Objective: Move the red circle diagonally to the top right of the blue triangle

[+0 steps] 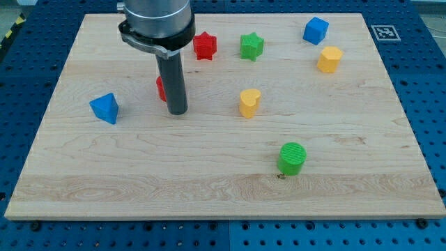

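Just left of my tip (178, 111), touching the rod, sits the red circle (160, 88), mostly hidden. Farther left lies the blue triangle (104, 108), well apart. Right of the tip stands a yellow block (249, 102). No fingers exist; the rod ends plain.

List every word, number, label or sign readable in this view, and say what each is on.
No words, numbers or brand names can be read.
Fiducial marker: a black-and-white square pattern at the board's top right corner; it carries no letters.
Blocks: no markings show on any of them.
Arm housing: no label shows.
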{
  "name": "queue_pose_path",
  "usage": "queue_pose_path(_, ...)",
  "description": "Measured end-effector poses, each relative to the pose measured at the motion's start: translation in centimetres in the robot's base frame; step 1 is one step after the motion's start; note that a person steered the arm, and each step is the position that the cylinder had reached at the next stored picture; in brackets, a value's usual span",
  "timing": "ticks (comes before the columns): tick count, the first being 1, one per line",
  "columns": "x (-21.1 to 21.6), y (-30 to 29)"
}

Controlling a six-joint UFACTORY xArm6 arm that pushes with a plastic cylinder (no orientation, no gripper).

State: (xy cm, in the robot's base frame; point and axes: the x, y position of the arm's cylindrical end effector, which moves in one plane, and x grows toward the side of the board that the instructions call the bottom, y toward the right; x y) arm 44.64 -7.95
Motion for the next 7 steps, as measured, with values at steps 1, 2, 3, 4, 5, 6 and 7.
queue_pose_path(1,-2.3,-0.6)
queue_pose_path(2,-3.7,-2.5)
queue_pose_path(3,-3.7,-3.5)
queue_pose_path(4,-3.8,-4.9)
queue_pose_path(5,-3.8,-2.3)
queue_pose_path(6,-4.3,-1.2)
queue_pose_path(7,-5.5,-3.9)
